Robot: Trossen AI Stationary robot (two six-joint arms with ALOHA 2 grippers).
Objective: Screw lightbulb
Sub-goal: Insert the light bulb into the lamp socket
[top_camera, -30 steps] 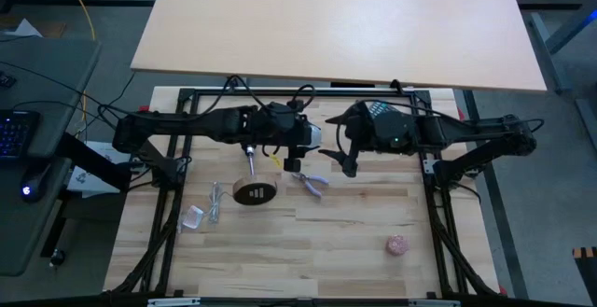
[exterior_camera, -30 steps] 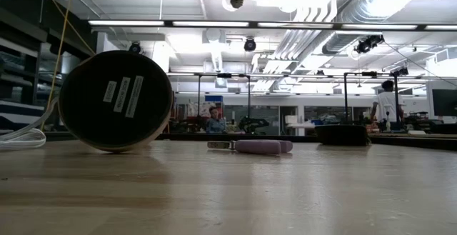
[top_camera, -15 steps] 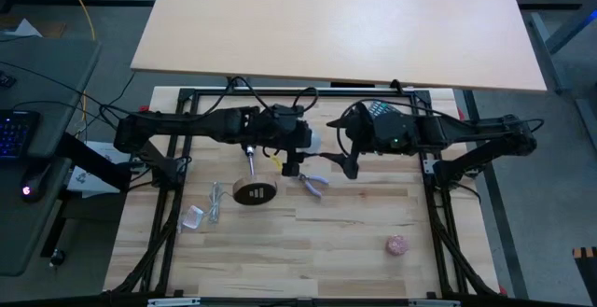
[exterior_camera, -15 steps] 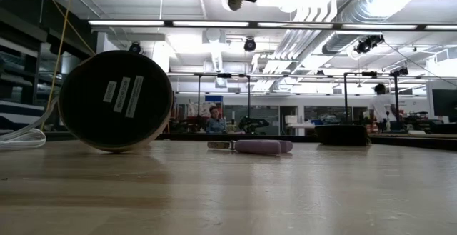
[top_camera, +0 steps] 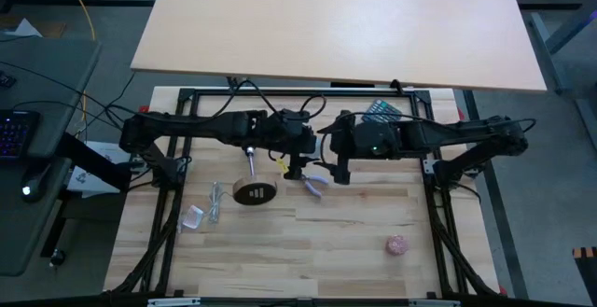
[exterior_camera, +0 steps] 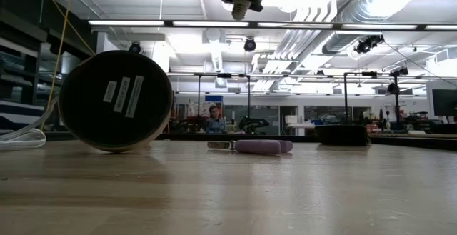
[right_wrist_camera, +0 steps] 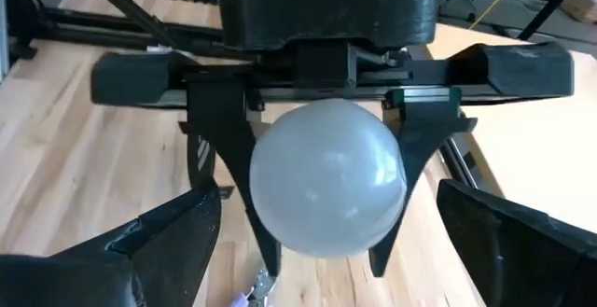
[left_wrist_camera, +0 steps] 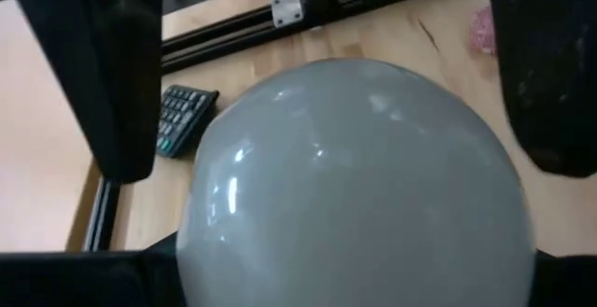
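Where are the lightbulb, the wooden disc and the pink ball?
lightbulb [right_wrist_camera: 326, 178], right wrist view, frosted head.
wooden disc [top_camera: 254, 193], high view, dark top face.
pink ball [top_camera: 397, 244], high view, centre.

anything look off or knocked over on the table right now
Yes: the wooden lamp base lies tipped on its side near the table's left, its round underside facing the low camera, stem level instead of upright. The left gripper holds the lightbulb in the air.

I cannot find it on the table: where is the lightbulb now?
The lightbulb is held above the table's middle by the left gripper, facing the open right gripper.
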